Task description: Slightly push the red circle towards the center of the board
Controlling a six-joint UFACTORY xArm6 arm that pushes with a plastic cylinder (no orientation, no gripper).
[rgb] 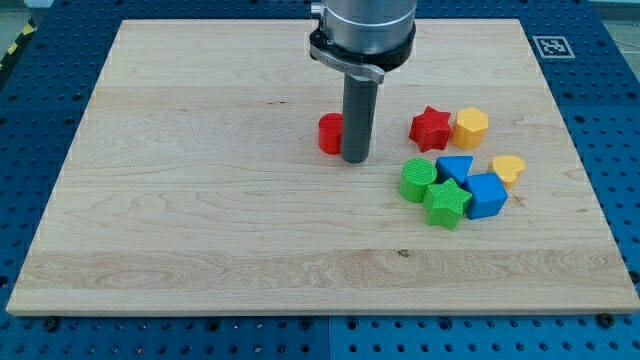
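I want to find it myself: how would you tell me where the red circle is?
Look at the wooden board, near its middle, where my tip comes down. The red circle sits right beside it, on the view's left. It is round and alone, unlike the red star in the cluster.

A robotics lab bench, seen from above and slightly in front.

A pale wooden board [200, 200] is laid as the working surface on a blue metal base plate [610, 120] drilled with a regular grid of mounting holes, of the kind used on test rigs. A black-and-white square marker [550, 45] is fixed at the board's corner at the view's top right. Yellow-and-black hazard striping [18, 45] is seen at the view's top left edge. An industrial arm's grey metal collar [362, 35] is seen above the board, with a dark rod below it. Small ridged plastic blocks in plain colours, such as a green star [447, 203], are set out on the wood.
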